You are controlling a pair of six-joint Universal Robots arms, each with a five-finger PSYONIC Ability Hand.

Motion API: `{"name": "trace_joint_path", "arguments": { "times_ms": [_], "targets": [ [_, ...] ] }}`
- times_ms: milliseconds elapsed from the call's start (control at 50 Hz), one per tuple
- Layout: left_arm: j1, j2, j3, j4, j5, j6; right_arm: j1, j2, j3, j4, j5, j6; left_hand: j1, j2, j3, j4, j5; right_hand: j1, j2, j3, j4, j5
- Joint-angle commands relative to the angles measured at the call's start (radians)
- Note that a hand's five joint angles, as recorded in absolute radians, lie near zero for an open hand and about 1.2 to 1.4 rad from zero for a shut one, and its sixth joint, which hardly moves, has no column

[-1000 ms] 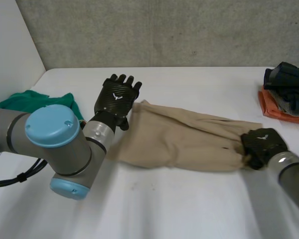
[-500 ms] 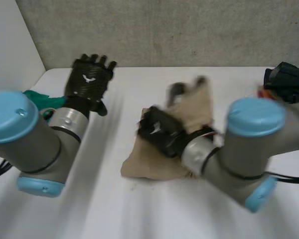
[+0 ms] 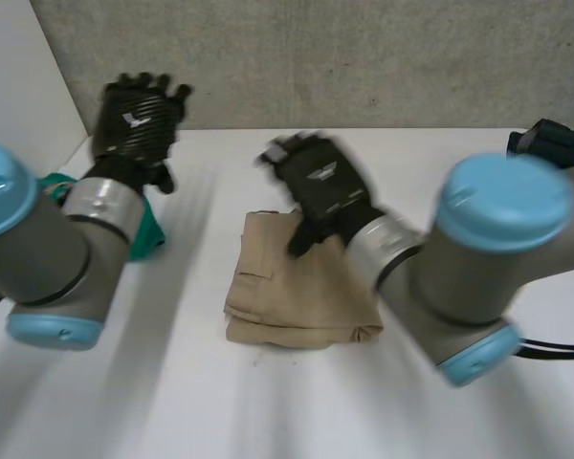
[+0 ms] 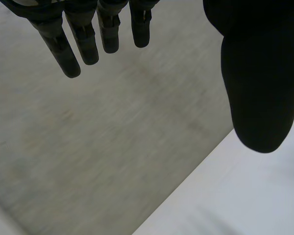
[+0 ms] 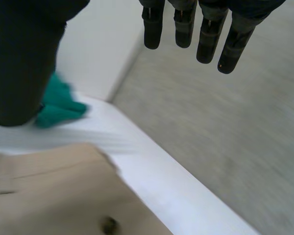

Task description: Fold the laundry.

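Note:
A beige garment (image 3: 301,282) lies folded into a compact rectangle in the middle of the white table (image 3: 268,402). My right hand (image 3: 320,186) hovers open just above its far edge, fingers straight and holding nothing. In the right wrist view the beige garment (image 5: 54,196) lies under the palm, apart from the straight fingers (image 5: 206,34). My left hand (image 3: 134,120) is raised open at the far left corner of the table, well away from the garment. Its fingers (image 4: 78,39) hang straight and empty in the left wrist view.
A green cloth (image 3: 139,229) lies at the left edge behind my left arm, also seen as green cloth (image 5: 59,100) in the right wrist view. A pile of dark and orange clothes (image 3: 555,148) sits at the far right. A grey wall (image 3: 364,57) backs the table.
My right hand carried the garment's right end over to the left, folding it in half, then let go and rose open. My left hand rose higher and drew back to the far left.

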Motion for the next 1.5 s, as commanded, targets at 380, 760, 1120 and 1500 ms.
{"name": "trace_joint_path", "arguments": {
  "times_ms": [380,760,1120,1500],
  "targets": [
    [-0.183,-0.488,0.481,-0.549,-0.032,-0.126,-0.152,0.312,-0.302,0.440,0.061,0.143,0.003,-0.011,-0.018,-0.011,-0.016,-0.039,-0.046,-0.039,-0.060,-0.068],
    [-0.184,-0.549,0.504,-0.586,-0.035,0.032,-0.152,0.378,-0.288,0.416,0.116,-0.053,0.006,-0.008,-0.015,-0.008,-0.013,-0.039,-0.046,-0.039,-0.060,-0.068],
    [-0.140,-0.178,0.507,-0.524,0.402,-0.086,-0.088,-0.148,0.312,-0.049,0.136,-0.021,0.035,0.021,0.014,0.022,0.016,-0.039,-0.046,-0.039,-0.060,-0.068],
    [-0.057,-0.166,0.540,-0.715,0.740,-0.155,0.145,0.172,0.410,-0.442,0.316,-0.239,0.027,0.013,0.005,0.013,0.008,-0.039,-0.046,-0.039,-0.060,-0.068]
  ]
}}
